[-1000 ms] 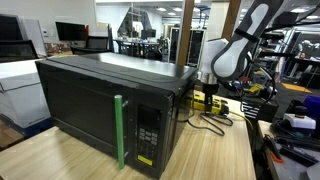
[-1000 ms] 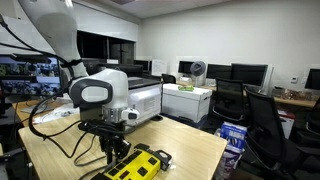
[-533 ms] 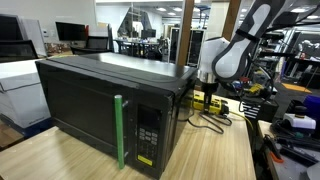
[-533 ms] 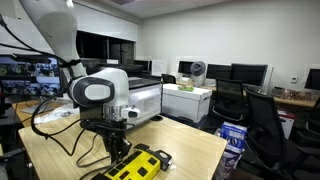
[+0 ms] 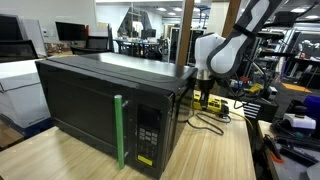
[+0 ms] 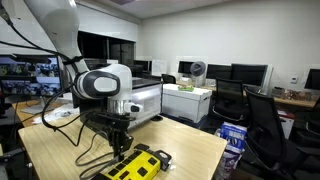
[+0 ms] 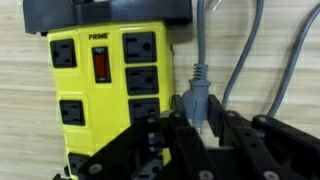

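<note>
The wooden table [image 5: 215,150] carries a big black microwave [image 5: 100,110], which fills the 9 o'clock side of an exterior view. The white arm [image 5: 225,45] bends down at about 2 o'clock from it. Its gripper [image 5: 205,100] points straight down at a yellow power strip [image 6: 140,165] lying flat on the table, near the 6 o'clock edge of an exterior view. In the wrist view the strip [image 7: 105,95] takes up the 9 o'clock half, and grey cords [image 7: 245,50] run off toward 12 and 1 o'clock. A grey plug [image 7: 195,95] is just beside the strip's 3 o'clock edge, and the red switch [image 7: 100,65] is at about 11 o'clock from it. The gripper [image 7: 203,122] comes in from 6 o'clock with one jaw on each side of the plug's lower end. The gap looks narrow, but I cannot tell whether the pads are pressing on it. The step in hand looks like taking hold of this plug. The next move calls for a firm grip on the plug's body rather than its cord. The loose strip could slide if the plug bumps it.
</note>
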You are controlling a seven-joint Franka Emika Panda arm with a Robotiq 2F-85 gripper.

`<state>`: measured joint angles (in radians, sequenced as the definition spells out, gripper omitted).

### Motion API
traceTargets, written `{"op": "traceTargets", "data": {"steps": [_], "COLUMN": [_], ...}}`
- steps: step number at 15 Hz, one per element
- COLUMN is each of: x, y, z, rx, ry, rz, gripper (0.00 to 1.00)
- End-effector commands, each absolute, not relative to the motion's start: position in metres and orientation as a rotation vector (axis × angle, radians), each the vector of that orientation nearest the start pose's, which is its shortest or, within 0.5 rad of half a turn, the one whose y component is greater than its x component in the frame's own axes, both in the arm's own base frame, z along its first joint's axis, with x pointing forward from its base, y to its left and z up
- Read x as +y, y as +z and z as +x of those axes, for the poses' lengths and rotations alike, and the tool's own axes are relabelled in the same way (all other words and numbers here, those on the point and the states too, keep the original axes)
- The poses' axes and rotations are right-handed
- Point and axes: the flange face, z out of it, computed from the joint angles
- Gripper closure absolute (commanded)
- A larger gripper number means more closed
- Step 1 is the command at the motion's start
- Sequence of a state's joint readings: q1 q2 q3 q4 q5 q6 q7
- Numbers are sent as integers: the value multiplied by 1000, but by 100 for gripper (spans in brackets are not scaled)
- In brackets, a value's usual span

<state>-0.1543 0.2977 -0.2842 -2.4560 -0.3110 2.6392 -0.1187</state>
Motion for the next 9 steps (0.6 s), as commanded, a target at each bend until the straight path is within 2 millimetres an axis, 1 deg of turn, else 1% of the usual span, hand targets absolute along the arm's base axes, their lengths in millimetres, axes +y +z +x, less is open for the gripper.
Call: {"op": "traceTargets", "data": {"steps": [1,2,3,4,7,9], "x": [-200,-202,-206,-207,-213,-217], "y": [203,211,228,231,253,266], "z": [438,443,450,450,454,458], "rx": [115,122,118,118,110,101], "ry": [311,336,407,444,547,660], "rz": [-3333,-3332,-3326,-3321,-3303,-3270], "gripper": [92,92,92,92,92,92]}}
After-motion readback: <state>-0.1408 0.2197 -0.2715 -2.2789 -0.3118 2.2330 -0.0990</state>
